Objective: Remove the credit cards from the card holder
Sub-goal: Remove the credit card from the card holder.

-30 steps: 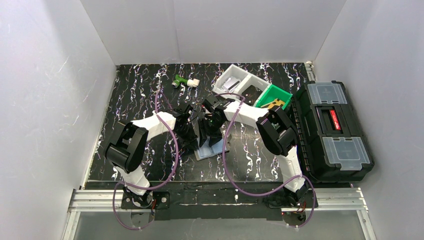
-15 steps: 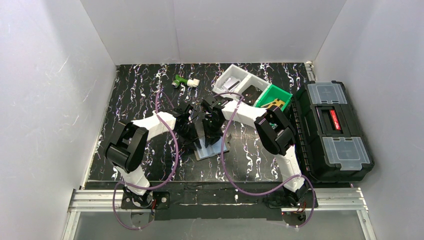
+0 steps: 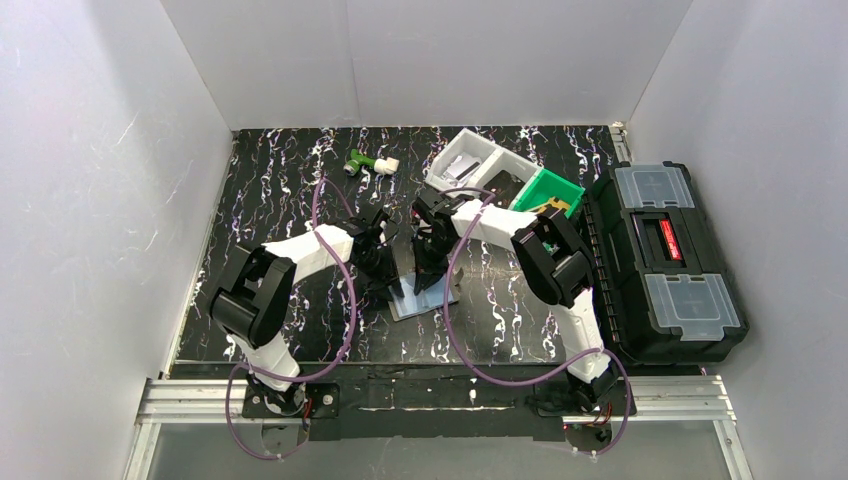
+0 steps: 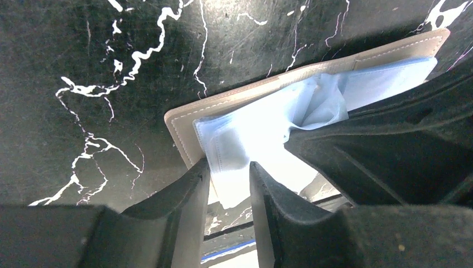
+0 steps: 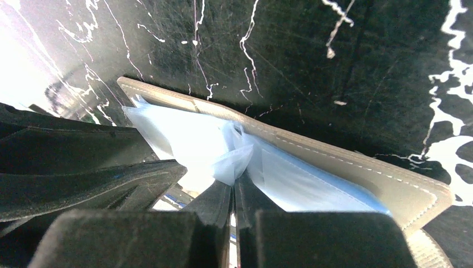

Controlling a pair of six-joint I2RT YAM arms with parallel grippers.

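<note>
The card holder lies open on the black marbled table, its stitched grey cover under shiny light-blue sleeves. My right gripper is shut, pinching a crumpled fold of a sleeve. My left gripper stands just left of it at the holder's corner. Its jaws are apart, with a loose sleeve corner hanging between them. From above, the left gripper and the right gripper meet over the holder. The credit cards are hidden.
A white bin and a green bin stand at the back right. A black toolbox lies along the right edge. A small green and white part lies at the back.
My right gripper has closed onto the sleeve fold. The left gripper's jaws have parted a little. Both wrists have shifted slightly over the holder.
</note>
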